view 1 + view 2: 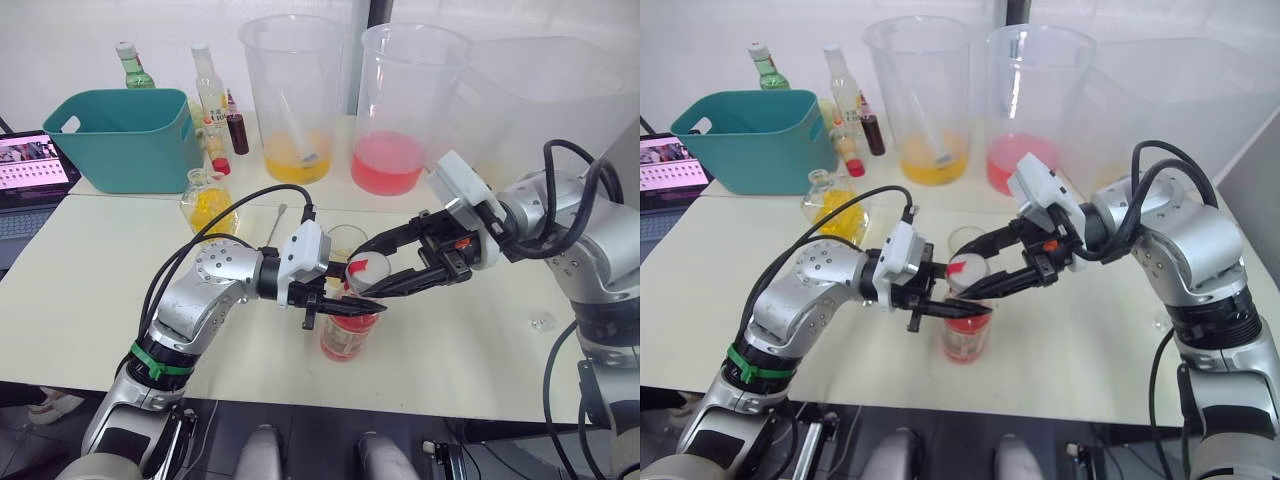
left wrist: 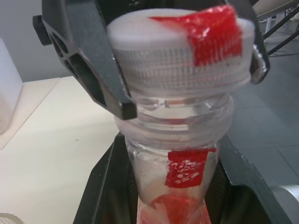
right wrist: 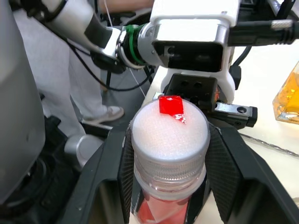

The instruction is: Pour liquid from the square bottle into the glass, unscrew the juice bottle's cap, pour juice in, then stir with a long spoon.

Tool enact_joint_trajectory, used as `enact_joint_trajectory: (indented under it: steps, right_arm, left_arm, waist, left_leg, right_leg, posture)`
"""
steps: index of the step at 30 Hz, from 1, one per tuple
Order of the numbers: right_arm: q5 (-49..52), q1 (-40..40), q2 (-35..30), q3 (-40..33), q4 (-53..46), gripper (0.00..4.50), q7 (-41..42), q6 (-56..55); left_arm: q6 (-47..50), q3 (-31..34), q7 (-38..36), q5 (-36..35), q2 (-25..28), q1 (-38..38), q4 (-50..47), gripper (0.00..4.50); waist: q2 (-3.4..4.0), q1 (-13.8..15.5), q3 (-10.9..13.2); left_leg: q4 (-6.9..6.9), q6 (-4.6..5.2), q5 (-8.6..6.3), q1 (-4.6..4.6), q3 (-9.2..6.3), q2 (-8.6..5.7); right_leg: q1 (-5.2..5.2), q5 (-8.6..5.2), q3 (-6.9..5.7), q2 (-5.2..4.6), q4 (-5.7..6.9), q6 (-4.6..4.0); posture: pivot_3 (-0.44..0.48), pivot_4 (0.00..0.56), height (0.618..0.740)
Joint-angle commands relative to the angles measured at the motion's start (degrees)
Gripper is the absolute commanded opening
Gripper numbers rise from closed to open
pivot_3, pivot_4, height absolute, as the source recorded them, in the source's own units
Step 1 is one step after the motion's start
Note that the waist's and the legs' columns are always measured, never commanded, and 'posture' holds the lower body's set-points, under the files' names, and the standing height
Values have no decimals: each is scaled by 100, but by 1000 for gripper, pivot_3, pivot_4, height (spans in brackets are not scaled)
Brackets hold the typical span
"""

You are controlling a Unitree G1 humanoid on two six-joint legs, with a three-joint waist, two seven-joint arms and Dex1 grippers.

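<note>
A juice bottle (image 1: 349, 335) of pink-red liquid stands upright near the front edge of a white table (image 1: 90, 300), at its middle. No wording on its label can be read. The left gripper (image 1: 345, 308) reaches in from the left and its black fingers clamp the bottle's neck. The right gripper (image 1: 372, 270) reaches in from the right, its fingers closed around the juice bottle's cap (image 3: 169, 127), white with a red mark on top and seated on the bottle. Just behind stands the glass (image 1: 345, 240), contents unclear. Farther left sits the square bottle (image 1: 208, 203) with yellow liquid, the long spoon (image 1: 275, 223) lying beside it. At the far edge are a teal tub (image 1: 130, 140), a jug of yellow liquid (image 1: 290, 100) and a jug of pink liquid (image 1: 400, 110).
</note>
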Motion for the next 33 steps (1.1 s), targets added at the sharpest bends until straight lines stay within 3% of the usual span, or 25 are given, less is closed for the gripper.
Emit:
enact_joint_trajectory:
  steps: [1, 13, 17, 22, 26, 33]
  right_arm:
    - [546, -71, 8, -626, -308, 1603, -285, 248]
    - [554, 635, -495, -1693, -452, 1600, -1528, 535]
    - [-335, 1888, -932, -2669, -137, 1600, -2412, 209]
    - [-790, 2771, -990, -3135, 23, 1600, -3155, 238]
    - [-1614, 3349, -594, -3105, 377, 1600, -4193, -80]
    - [-2394, 3154, 151, -2819, 1405, 1600, -5272, -507]
  left_arm:
    - [-11, -2, 97, 108, 2, 10, -26, 1383]
    - [-54, -3, 125, 131, -35, 90, -37, 1383]
    - [93, 109, 194, -82, -134, 191, -46, 1383]
    - [135, 163, 238, -168, -192, 248, -54, 1383]
    - [196, 203, 255, -230, -202, 273, -50, 1383]
    - [349, 305, 272, -363, -179, 347, -80, 1383]
  waist:
    - [1, 3, 1]
    - [1, 11, 1]
    - [-3, 72, 0]
    - [7, 38, -1]
    - [10, 4, -3]
    - [20, -8, -2]
  left_leg:
    - [0, 0, 0, -1, -1, 0]
    - [1, 1, -1, -2, -1, -2]
    - [2, 2, -1, -5, -3, -2]
    - [1, 2, -1, -5, 3, -4]
    - [0, 2, -1, -2, 1, -4]
    - [0, 1, -1, -2, 4, -6]
  right_leg:
    - [0, 0, -1, 0, 1, 0]
    - [1, 0, -1, -2, -2, 0]
    - [7, 0, -4, -3, -11, 1]
    - [2, 0, 4, -4, -12, 2]
    - [8, 0, 3, -3, -13, 2]
    - [7, -1, 8, -4, -13, 2]
  posture:
    - [0, 150, 719]
    - [0, 150, 719]
    - [0, 150, 719]
    - [0, 150, 719]
    - [0, 150, 719]
    - [0, 150, 719]
